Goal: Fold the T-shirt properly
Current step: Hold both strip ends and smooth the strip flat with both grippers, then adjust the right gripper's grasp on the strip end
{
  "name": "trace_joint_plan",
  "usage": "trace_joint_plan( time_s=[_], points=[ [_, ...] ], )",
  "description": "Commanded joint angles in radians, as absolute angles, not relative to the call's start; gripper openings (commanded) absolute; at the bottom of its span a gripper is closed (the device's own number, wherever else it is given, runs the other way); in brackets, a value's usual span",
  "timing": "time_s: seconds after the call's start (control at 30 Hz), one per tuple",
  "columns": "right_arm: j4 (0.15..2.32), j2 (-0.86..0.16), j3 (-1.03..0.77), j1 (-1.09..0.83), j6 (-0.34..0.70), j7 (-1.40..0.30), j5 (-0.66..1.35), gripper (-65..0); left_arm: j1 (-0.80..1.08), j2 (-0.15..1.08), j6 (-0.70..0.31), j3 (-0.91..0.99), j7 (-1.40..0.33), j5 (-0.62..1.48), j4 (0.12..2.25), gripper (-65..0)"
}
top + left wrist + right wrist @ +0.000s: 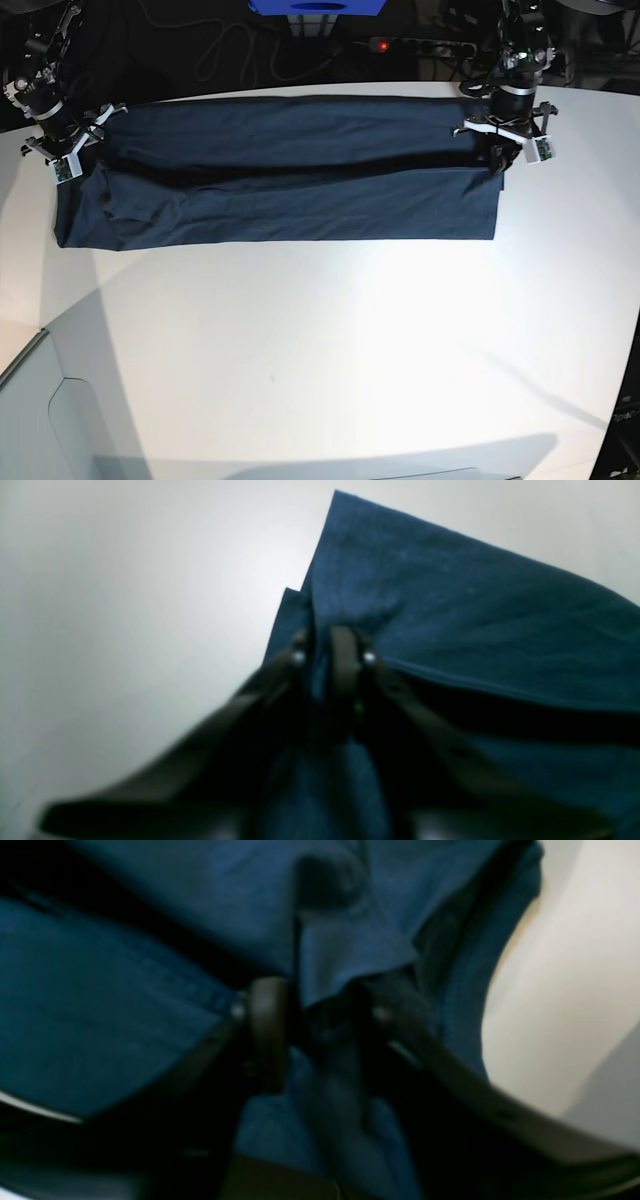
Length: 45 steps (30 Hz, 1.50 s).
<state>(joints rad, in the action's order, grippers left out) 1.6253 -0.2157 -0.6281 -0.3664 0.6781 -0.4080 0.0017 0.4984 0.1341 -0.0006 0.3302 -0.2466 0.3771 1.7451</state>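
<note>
The dark navy T-shirt (290, 190) lies stretched in a long band across the far half of the white table (330, 350). Its upper layer is lifted at both ends, leaving a dark gap along the middle. My left gripper (497, 152), on the base view's right, is shut on the shirt's right end; the left wrist view shows its fingers (345, 655) pinching a fold of cloth (450, 615). My right gripper (78, 155), on the base view's left, is shut on the shirt's left end; the right wrist view shows cloth (345, 950) bunched between its fingers (267, 1015).
A black power strip with a red light (415, 45) and cables lie beyond the table's far edge, next to a blue object (315, 6). Bare white table stretches in front of the shirt. A grey panel (70, 420) sits at the front left corner.
</note>
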Motion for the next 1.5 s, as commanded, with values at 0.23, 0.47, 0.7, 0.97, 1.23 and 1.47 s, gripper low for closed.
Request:
trace_joint_plan(
  time_s=[0.23, 0.47, 0.7, 0.97, 1.23, 1.47],
  points=[
    [1.733, -0.206, -0.710, -0.364, 0.698, -0.383, 0.022, -27.0, 0.506, 0.140, -0.001, 0.340, -0.225, 0.378, 1.773, -37.7],
    [1.811, -0.199, -0.753, -0.344, 0.698, -0.387, 0.024, -27.0, 0.507, 0.143, -0.001, 0.341, -0.225, 0.378, 1.817, -36.7],
    [1.807, -0.208, -0.628, -0.272, 0.698, -0.387, 0.018, -28.0, 0.504, 0.145, -0.001, 0.341, -0.225, 0.378, 1.862, -36.7],
    [1.652, -0.222, -0.562, -0.139, 0.698, -0.389, -0.022, -65.0, 0.499, 0.145, -0.001, 0.341, -0.225, 0.369, 1.853, -36.7],
    [1.498, -0.240, -0.558, -0.088, 0.698, -0.386, -0.174, -65.0, 0.499, 0.145, -0.001, 0.341, -0.225, 0.367, 1.824, -36.7],
    [1.581, -0.265, -0.515, -0.234, 0.698, -0.383, -0.180, -65.0, 0.470, 0.147, -0.001, 0.341, -0.223, 0.367, 1.787, -36.7]
  ],
)
